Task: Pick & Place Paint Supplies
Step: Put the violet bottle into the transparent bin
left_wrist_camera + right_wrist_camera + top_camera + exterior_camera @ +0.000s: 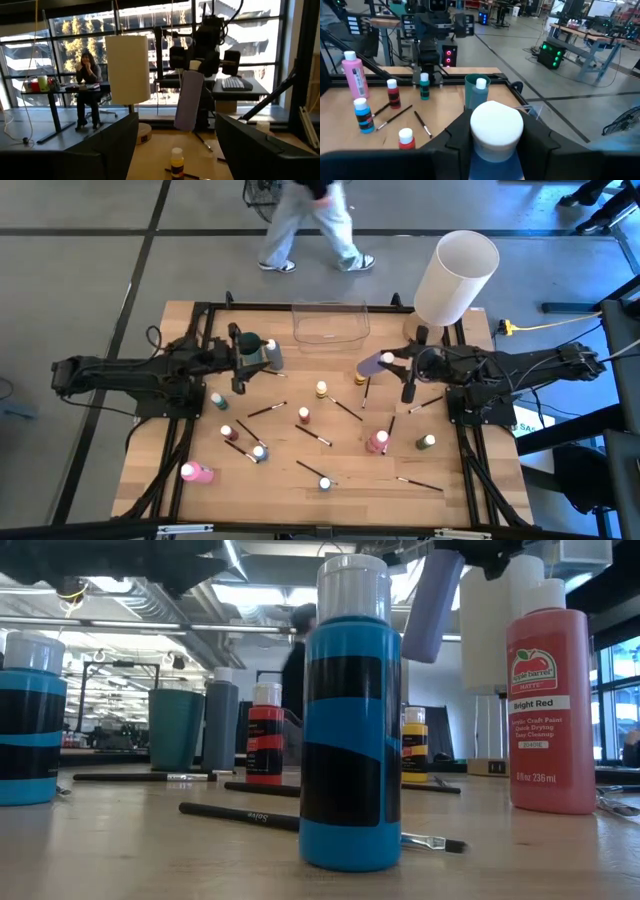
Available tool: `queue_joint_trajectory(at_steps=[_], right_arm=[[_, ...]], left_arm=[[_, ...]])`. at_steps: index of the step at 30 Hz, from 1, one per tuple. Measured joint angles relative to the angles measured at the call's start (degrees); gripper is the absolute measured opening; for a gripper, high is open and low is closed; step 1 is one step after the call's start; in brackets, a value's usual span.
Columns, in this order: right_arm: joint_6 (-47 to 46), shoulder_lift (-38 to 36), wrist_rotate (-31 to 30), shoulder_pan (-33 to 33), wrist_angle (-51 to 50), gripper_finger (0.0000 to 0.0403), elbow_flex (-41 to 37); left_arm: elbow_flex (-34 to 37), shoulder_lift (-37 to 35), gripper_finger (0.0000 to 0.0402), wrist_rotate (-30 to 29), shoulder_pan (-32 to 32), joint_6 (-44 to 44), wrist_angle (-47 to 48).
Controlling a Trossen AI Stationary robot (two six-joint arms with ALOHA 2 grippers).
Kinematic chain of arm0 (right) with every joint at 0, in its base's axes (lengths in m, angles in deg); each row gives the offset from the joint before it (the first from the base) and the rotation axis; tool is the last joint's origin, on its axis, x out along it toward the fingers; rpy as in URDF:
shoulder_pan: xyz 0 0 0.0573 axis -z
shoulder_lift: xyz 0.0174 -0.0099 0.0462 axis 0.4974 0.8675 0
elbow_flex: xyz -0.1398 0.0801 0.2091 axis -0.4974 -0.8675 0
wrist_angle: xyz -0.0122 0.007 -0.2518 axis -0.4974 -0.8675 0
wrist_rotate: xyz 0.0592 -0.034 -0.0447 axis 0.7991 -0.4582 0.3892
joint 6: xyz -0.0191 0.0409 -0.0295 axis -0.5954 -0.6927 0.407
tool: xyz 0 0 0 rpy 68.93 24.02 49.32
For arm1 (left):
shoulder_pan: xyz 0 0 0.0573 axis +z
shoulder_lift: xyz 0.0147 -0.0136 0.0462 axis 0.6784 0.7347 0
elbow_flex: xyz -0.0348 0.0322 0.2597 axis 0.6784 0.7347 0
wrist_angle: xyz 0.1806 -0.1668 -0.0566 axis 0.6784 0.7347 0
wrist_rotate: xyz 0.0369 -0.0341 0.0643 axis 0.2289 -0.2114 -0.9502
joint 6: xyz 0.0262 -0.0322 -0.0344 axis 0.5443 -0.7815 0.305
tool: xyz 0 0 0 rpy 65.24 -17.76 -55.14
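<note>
I am carrying a lilac bottle (374, 364) clamped by its cap in my right jaws (392, 360) above the counter (200, 440), judging a level swing to the clear container (329, 321) best, minding the white cylinder (455, 275) close by, while my left jaws (262, 352) are empty.
</note>
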State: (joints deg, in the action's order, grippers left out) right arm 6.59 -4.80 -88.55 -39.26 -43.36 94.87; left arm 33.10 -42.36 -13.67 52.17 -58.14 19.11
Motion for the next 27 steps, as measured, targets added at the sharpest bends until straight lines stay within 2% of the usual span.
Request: queue_joint_trajectory(at_steps=[9, 15, 22, 27], right_arm=[[3.0, 4.3, 1.1, 0.0, 6.7, 0.0117, 0.0], [3.0, 5.0, 1.7, 0.0, 8.8, 0.0117, 0.0], [2.5, 5.2, 1.7, 0.0, 9.0, 0.0117, 0.0], [2.5, 5.2, 1.5, 0.0, 9.5, 0.0117, 0.0]], left_arm=[[-2.6, 7.8, 0.0258, 1.2, 0.0, 1.5, -0.1], [-2.6, 8.3, 0.0258, 3.6, 0.0, 5.3, -0.1], [-2.6, 8.1, 0.026, 6.8, 0.0, 5.5, -1.1], [-2.6, 8.1, 0.0268, 6.9, 0.0, 5.8, -1.1]])
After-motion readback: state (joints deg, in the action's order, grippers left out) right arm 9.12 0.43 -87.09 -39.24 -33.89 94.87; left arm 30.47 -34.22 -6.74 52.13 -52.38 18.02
